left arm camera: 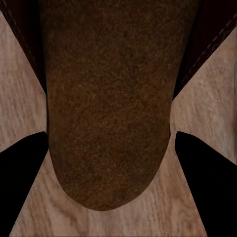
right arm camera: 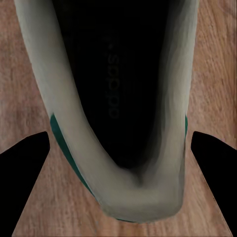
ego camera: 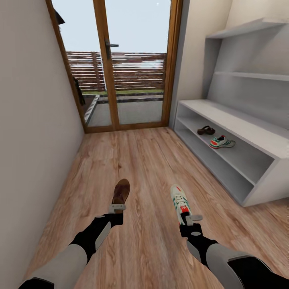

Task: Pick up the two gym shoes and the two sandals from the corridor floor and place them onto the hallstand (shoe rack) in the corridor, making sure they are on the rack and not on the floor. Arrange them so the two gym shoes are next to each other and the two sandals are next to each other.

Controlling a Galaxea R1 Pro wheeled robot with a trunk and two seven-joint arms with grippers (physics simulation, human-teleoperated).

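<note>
Two shoes already sit on the hallstand (ego camera: 241, 128), on its upper open shelf: one sandal (ego camera: 206, 130) farther along and one gym shoe (ego camera: 222, 142) nearer, close to each other but apart. The other two are at my grippers. My left gripper (ego camera: 117, 208) sits at the heel of the second sandal (ego camera: 121, 193), and my right gripper (ego camera: 193, 218) at the heel of the second gym shoe (ego camera: 180, 202), both over the corridor floor (ego camera: 144, 160) with the rack off to the right. In the left wrist view the brown footbed (left arm camera: 108, 108) runs between the two dark fingers (left arm camera: 19, 173); in the right wrist view the sneaker's heel opening (right arm camera: 123, 98) does the same. I judge each gripper closed on its shoe, but the contact itself is hard to see, since the fingers look slightly clear of the shoe edges in both wrist views. I also cannot tell from the head view whether the shoes are lifted or resting on the planks. So I'm at the carry stage for the second pair. The next move calls for turning toward the rack and setting the sandal beside its mate at the far end and the gym shoe beside its mate. The rack's right end is cut off, and its lowest shelf is partly hidden.
</note>
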